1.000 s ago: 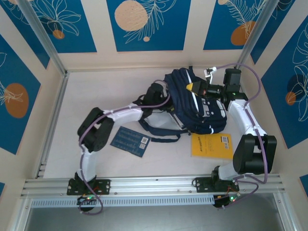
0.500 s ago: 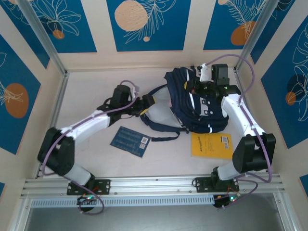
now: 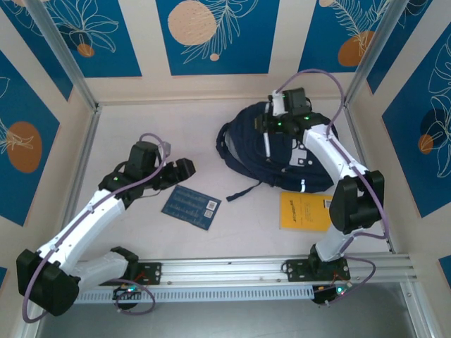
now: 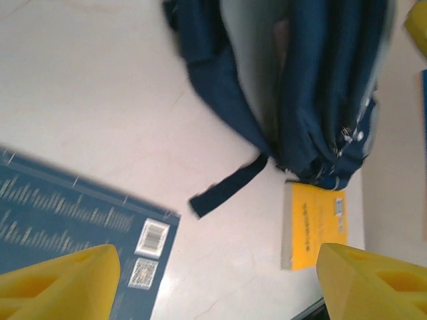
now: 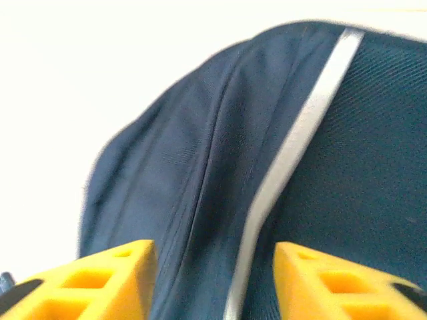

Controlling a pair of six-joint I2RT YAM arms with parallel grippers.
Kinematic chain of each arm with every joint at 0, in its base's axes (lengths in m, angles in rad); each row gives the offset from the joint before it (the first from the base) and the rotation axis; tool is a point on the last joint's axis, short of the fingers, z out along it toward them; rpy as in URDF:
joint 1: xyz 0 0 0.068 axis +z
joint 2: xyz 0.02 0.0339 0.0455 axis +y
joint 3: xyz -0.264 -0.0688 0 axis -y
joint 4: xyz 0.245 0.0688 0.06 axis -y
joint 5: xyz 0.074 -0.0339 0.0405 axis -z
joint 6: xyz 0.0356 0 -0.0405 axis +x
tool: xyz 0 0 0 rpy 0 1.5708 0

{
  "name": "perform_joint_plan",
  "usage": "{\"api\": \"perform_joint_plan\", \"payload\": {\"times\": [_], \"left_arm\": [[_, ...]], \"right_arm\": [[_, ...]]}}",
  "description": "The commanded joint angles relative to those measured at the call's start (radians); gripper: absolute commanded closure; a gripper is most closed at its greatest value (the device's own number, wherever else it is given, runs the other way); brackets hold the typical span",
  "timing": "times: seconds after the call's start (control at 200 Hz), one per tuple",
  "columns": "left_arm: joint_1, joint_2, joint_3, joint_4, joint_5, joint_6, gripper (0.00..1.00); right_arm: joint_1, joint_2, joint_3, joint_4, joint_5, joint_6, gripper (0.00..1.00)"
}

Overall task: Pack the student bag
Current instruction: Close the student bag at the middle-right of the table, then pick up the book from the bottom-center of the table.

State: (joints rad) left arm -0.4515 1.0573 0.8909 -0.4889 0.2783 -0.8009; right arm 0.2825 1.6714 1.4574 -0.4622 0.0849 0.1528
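Two claws show here, and both have their jaws spread with nothing held between them. On the right claw, the yellow fingers stand apart over the dark navy fabric of the student bag. A thin white stripe of the bag runs through the gap between them. Whether the fingers touch the cloth I cannot tell, as that view is blurred. From above, this claw sits over the far part of the bag, with the right arm stretched across the bag from the near side. The left claw is also open and hangs above the pale surface, left of centre and well apart from the bag. A blue book lies flat just on its near side, barcode panels facing up. The bag lies on the surface toward the far right, and a dark strap trails from its near edge toward the blue book without reaching it. A yellow book lies flat just beside the bag's near edge, in front of the right arm's base.
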Motion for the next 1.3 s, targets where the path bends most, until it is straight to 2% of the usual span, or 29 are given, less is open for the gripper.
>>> {"api": "perform_joint_plan", "payload": {"times": [0.0, 0.1, 0.165, 0.29, 0.365, 0.44, 0.54, 0.59, 0.66, 0.8, 1.015, 1.29], "left_arm": [[0.014, -0.047, -0.027, -0.099, 0.0, 0.059, 0.22], [0.017, -0.095, -0.058, -0.14, -0.031, 0.083, 0.2], [0.025, -0.13, -0.095, -0.153, -0.056, 0.081, 0.2], [0.033, -0.181, -0.175, -0.154, -0.053, 0.04, 0.18], [0.034, -0.21, -0.252, -0.116, -0.029, -0.01, 0.19], [0.033, -0.238, -0.333, -0.061, -0.003, -0.076, 0.22], [0.034, -0.266, -0.426, 0.027, 0.028, -0.147, 0.28], [0.034, -0.275, -0.457, 0.05, 0.026, -0.17, 0.34], [0.034, -0.289, -0.487, 0.068, 0.022, -0.194, 0.36], [0.034, -0.298, -0.54, 0.102, 0.003, -0.217, 0.36], [0.034, -0.227, -0.61, 0.183, 0.012, -0.268, 0.33], [0.034, -0.133, -0.612, 0.267, 0.007, -0.26, 0.33]], "right_arm": [[0.095, -0.078, -0.028, -0.021, 0.269, -0.063, 0.39], [0.181, -0.17, -0.095, -0.023, 0.369, 0.028, 0.42], [0.242, -0.233, -0.152, -0.036, 0.357, 0.09, 0.44], [0.364, -0.283, -0.298, 0.024, 0.136, 0.1, 0.46], [0.423, -0.232, -0.347, 0.072, -0.002, 0.123, 0.45], [0.453, -0.152, -0.343, 0.079, -0.079, 0.163, 0.45], [0.466, -0.036, -0.325, 0.126, -0.244, 0.185, 0.45], [0.468, 0.024, -0.31, 0.147, -0.288, 0.202, 0.46], [0.469, 0.095, -0.298, 0.185, -0.338, 0.22, 0.47], [0.465, 0.209, -0.24, 0.174, -0.363, 0.222, 0.46], [0.455, 0.328, -0.191, 0.201, -0.413, 0.242, 0.45], [0.46, 0.337, -0.231, 0.218, -0.521, 0.241, 0.46]]}}
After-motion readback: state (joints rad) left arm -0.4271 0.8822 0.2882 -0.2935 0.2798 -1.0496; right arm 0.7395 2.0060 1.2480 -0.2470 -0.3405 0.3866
